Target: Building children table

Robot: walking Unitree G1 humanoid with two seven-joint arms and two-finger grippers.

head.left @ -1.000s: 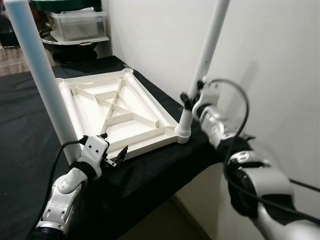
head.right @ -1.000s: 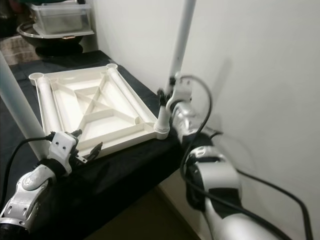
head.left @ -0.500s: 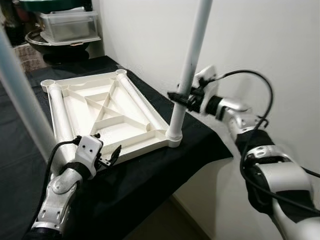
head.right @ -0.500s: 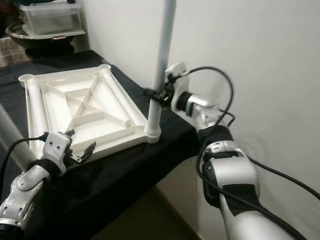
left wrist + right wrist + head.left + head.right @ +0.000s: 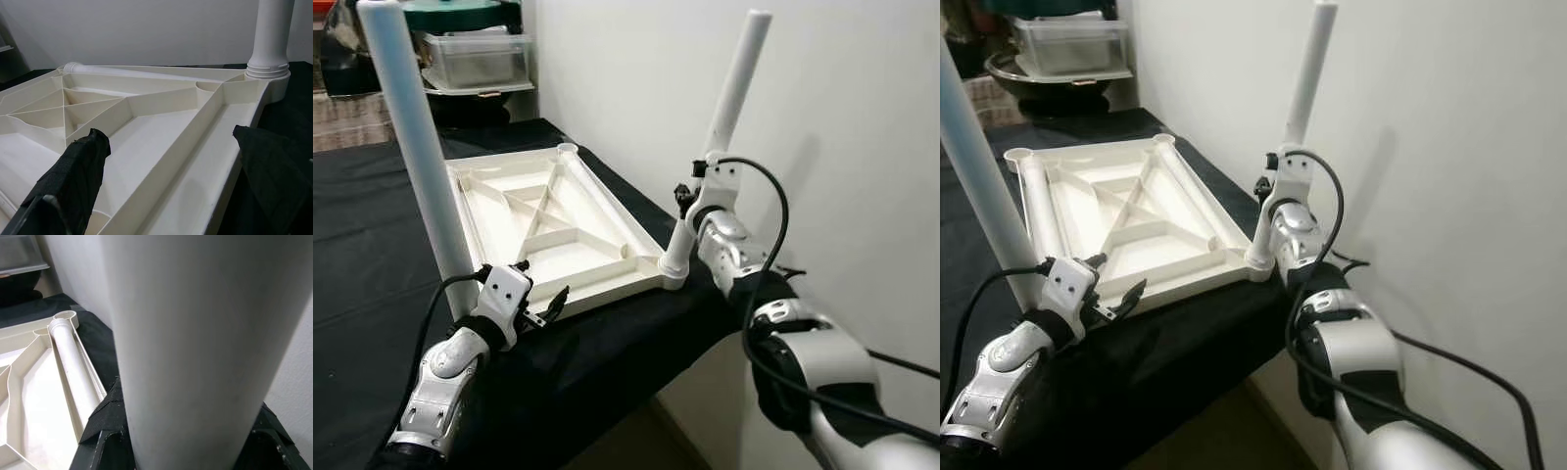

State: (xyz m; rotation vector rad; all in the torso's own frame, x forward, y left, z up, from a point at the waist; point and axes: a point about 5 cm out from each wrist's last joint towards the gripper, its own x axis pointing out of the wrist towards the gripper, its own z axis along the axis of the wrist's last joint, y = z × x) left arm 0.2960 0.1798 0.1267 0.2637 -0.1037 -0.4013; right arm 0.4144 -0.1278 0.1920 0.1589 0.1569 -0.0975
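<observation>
Two legs look fitted so far on the upside-down tabletop [image 5: 553, 230], which lies on the black-draped bench [image 5: 372, 225]: one leg [image 5: 416, 147] at the near left corner, another leg [image 5: 724, 117] at the near right corner, leaning a bit. Two more loose legs lie inside the frame, so I'd say roughly halfway. Right gripper [image 5: 690, 196] has its fingers clamped around the right leg. Left gripper [image 5: 543, 305] hovers at the near edge, fingers spread, holding nothing. Tabletop is cream plastic, ribbed underneath.

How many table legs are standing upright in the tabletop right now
2. One leg stands at the near left corner by the left gripper; the other leg at the near right corner leans, gripped by the right gripper.
</observation>
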